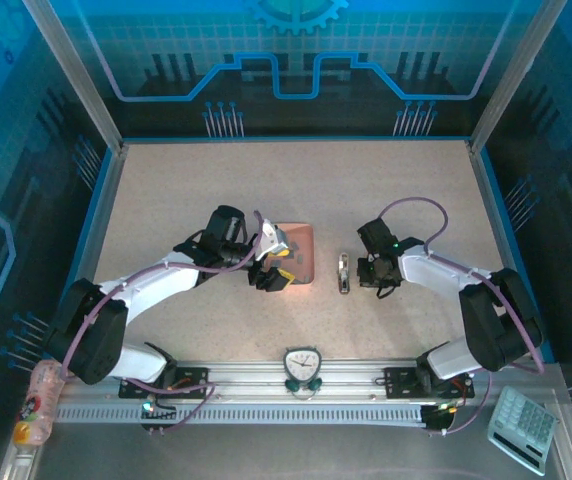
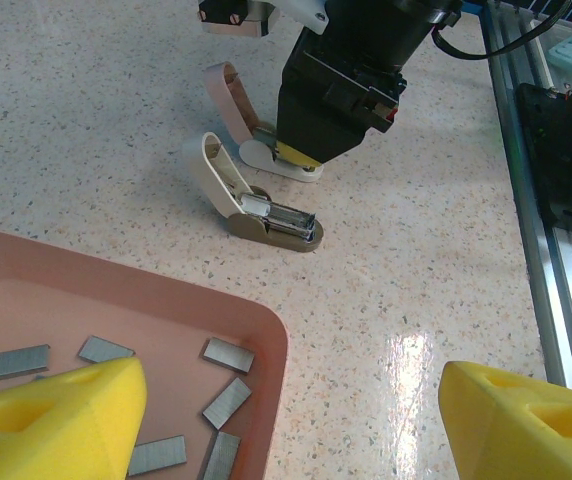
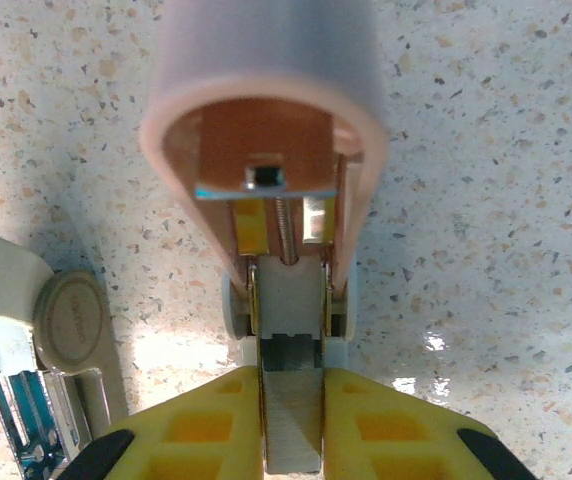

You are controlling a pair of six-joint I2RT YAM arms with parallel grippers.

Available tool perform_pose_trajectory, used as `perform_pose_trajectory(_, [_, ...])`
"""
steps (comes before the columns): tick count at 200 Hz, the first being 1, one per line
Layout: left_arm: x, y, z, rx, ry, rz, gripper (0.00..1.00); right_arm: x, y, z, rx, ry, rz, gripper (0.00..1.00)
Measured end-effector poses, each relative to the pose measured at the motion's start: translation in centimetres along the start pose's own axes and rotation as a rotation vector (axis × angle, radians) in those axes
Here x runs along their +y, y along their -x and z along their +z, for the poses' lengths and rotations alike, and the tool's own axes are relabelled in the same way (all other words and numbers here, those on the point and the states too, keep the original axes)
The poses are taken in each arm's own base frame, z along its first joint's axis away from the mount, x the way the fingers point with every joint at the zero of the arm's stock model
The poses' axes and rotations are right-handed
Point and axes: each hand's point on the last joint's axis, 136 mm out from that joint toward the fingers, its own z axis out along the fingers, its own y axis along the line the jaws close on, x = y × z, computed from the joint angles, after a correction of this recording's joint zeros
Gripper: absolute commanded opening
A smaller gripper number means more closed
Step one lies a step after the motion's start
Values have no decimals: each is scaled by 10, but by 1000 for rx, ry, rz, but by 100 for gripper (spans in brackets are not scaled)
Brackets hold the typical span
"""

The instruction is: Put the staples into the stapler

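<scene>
L gripper (image 2: 291, 425) hangs over the pink tray (image 2: 266, 330) at the corner nearest the staplers. Jaws are wide w/ nothing btwn them. One yellow fingertip (image 2: 61, 410) is above the tray floor, the other out past the rim over bare table (image 2: 96, 120).

Staples (image 2: 228, 354) lie loose on the tray floor, below the jaws and mostly toward the fingertip that's over the tray. Can't tell if any pad touches them. They're short, flat, dark grey rectangular strips, scattered at diff angles. Abt six show in L wrist view, a couple partly hidden behind that fingertip.

R gripper (image 3: 293, 425) is off the tray, out over the table on the staplers' side. Its yellow fingers are closed tight on a strip of staples, at the open channel of the pink stapler (image 3: 266, 130). The other staples are well apart from these jaws, back in the tray. The pink stapler is hinged open, lid swung up, w/ a spring rod and metal channel visible inside.

Beige stapler (image 2: 256, 205) stands btwn the tray and the pink stapler, just beside the pink one; touching or not, can't tell. It's also open, w/ the cream lid tilted up and the metal magazine exposed.
</scene>
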Motion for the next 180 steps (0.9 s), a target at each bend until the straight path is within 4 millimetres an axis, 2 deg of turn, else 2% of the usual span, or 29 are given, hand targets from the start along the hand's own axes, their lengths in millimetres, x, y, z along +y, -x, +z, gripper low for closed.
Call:
perform_pose_trajectory(93, [0,0,0,1,1,0,78,3,9,-16,-60,27,5,18])
perform_pose_trajectory(180, [0,0,0,2,1,1,78,3,1,-6,-1,15,0,18])
